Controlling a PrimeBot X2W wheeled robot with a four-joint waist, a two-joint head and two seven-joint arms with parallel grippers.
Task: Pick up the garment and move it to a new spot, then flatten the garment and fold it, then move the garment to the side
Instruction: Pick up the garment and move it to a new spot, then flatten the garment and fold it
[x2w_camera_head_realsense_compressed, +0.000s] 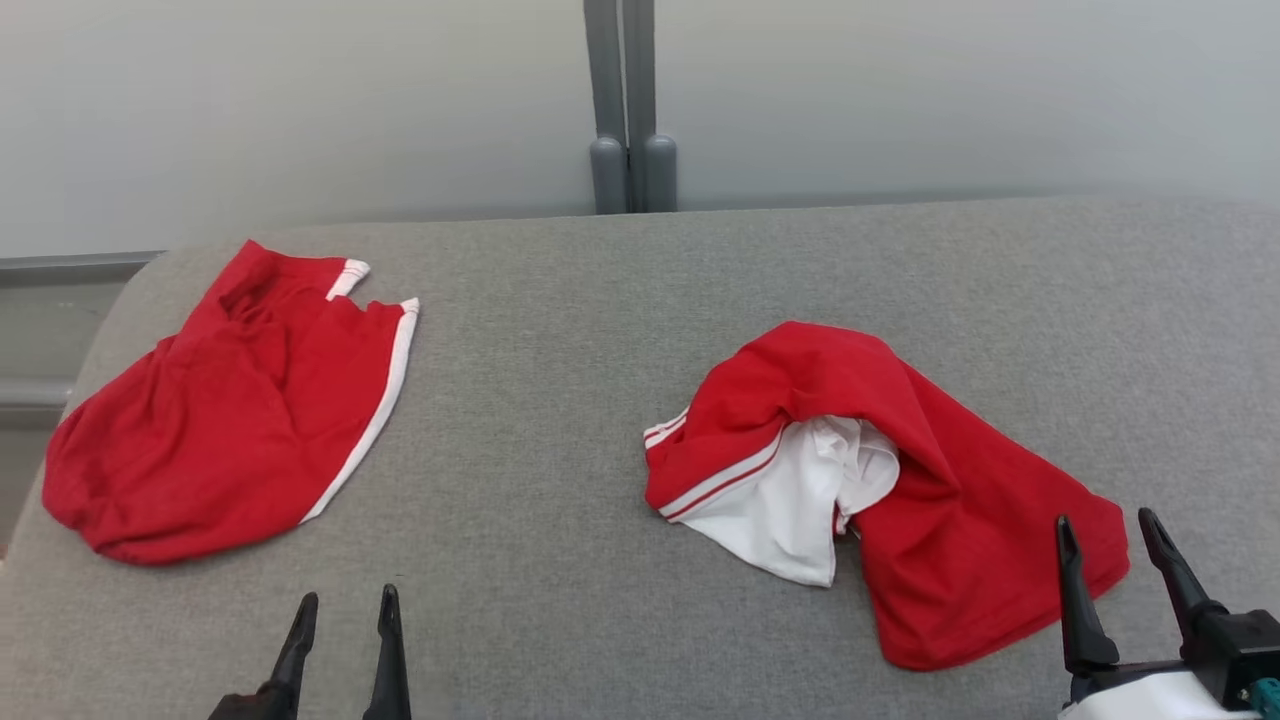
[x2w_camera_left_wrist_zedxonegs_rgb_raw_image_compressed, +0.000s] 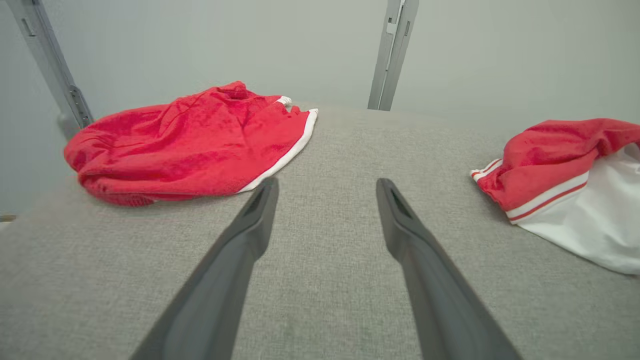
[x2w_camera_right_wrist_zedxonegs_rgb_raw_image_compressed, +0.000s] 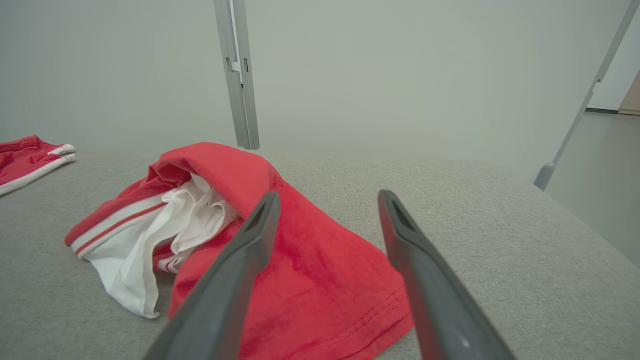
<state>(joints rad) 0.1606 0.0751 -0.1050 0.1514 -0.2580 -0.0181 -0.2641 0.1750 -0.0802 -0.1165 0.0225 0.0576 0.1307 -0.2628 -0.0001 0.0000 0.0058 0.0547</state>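
Observation:
A crumpled red garment with a white inner part and striped trim lies right of centre on the grey cloth-covered table. My right gripper stands open at its near right corner, fingers above the red hem, nothing between them. A second red garment with white edging lies fairly flat at the far left. My left gripper is open and empty over bare table in front of it. The left wrist view shows that gripper between the left garment and the crumpled one.
A grey upright post stands behind the table's far edge against a pale wall. The table's left edge runs close beside the left garment. Another slanted post stands off the table's right side.

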